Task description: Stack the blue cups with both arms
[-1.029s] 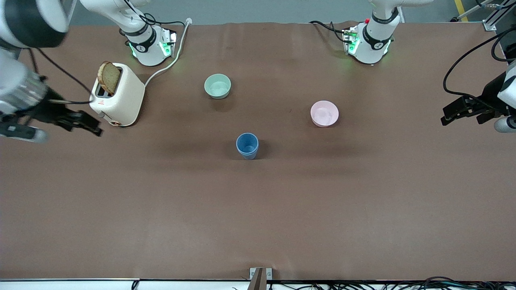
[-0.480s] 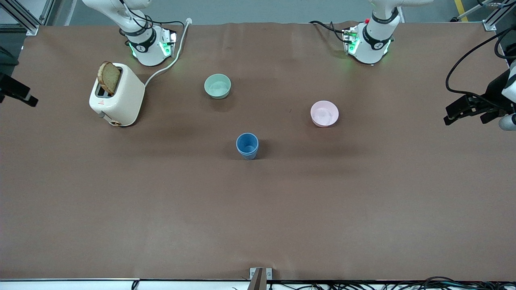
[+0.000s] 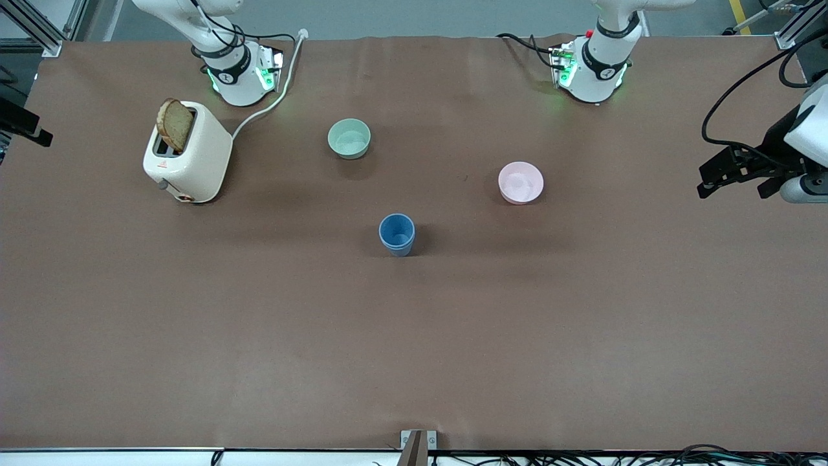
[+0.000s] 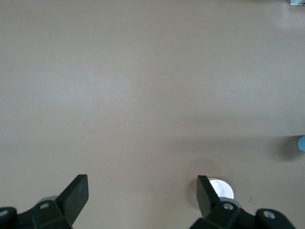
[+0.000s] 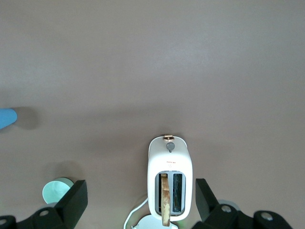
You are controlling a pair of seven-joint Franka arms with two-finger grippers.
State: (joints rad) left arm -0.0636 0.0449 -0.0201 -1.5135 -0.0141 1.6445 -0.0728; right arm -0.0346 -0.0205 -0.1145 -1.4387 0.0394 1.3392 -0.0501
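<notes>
- The blue cups [image 3: 396, 234] stand nested, one inside the other, upright near the middle of the tabletop [image 3: 414, 336]; a sliver of them also shows at the rim of each wrist view.
- The left hand [image 3: 711, 181] hangs in the air over the tabletop's edge at the left arm's end, empty, with its fingers [image 4: 76, 193] spread wide apart.
- The right hand [image 5: 138, 200] is up over the tabletop's edge at the right arm's end, above the toaster's side of the tabletop; its fingers are spread wide and hold nothing. In the front view only a dark bit of that arm shows at the rim.
- Both hands are well apart from the cups.
- A green bowl [image 3: 349, 138] sits farther from the front camera than the cups, toward the edge where the bases stand.
- A pink bowl [image 3: 521, 182] sits toward the left arm's end, a little farther from the camera than the cups.
- A white toaster [image 3: 187, 155] with a slice of bread [image 3: 175, 124] sticking out stands near the right arm's base.
</notes>
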